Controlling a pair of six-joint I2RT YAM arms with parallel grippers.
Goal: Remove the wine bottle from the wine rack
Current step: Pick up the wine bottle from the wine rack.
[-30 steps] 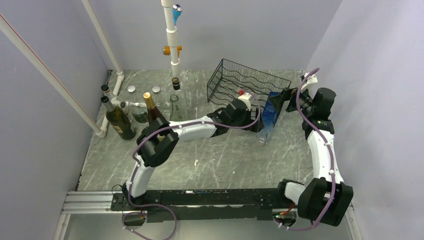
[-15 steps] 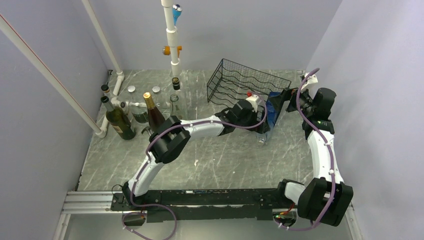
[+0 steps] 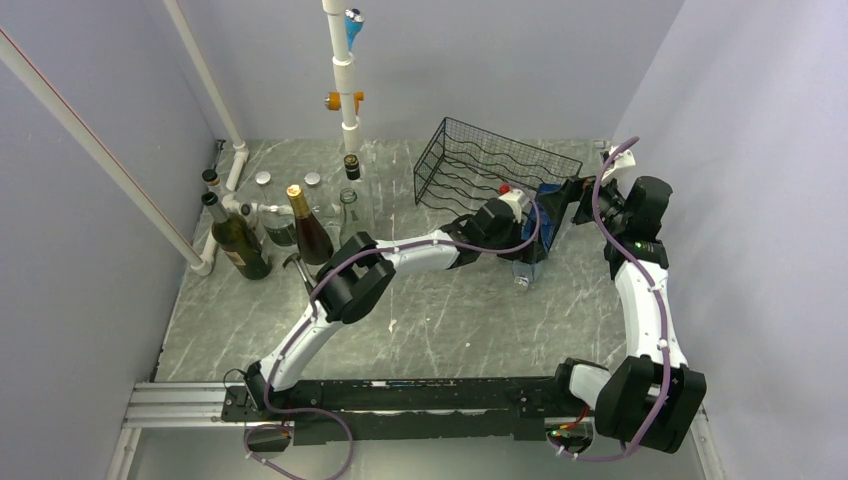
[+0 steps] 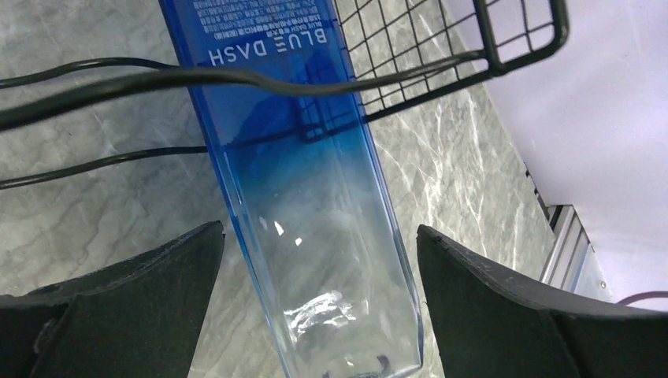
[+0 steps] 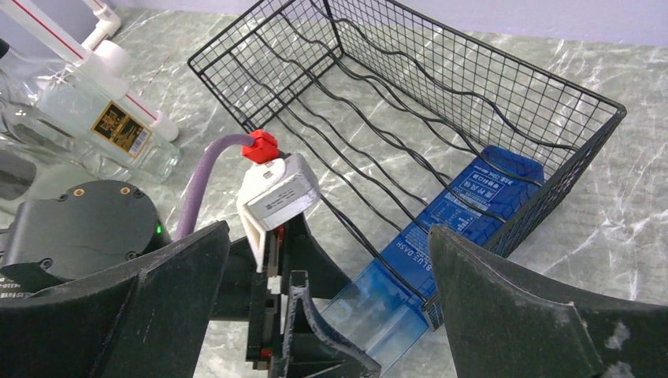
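Though half in wine rack (image 5: 473,87), square blue-to-clear wine bottle (image 5: 453,216).

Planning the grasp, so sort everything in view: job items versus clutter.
Job: blue bottle, lying partly in the wine rack; left gripper, open astride the bottle.
Clutter: standing bottles; white pipe frame.

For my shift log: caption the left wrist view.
Open left pincer straddles the blue bottle protruding from the wire rack.
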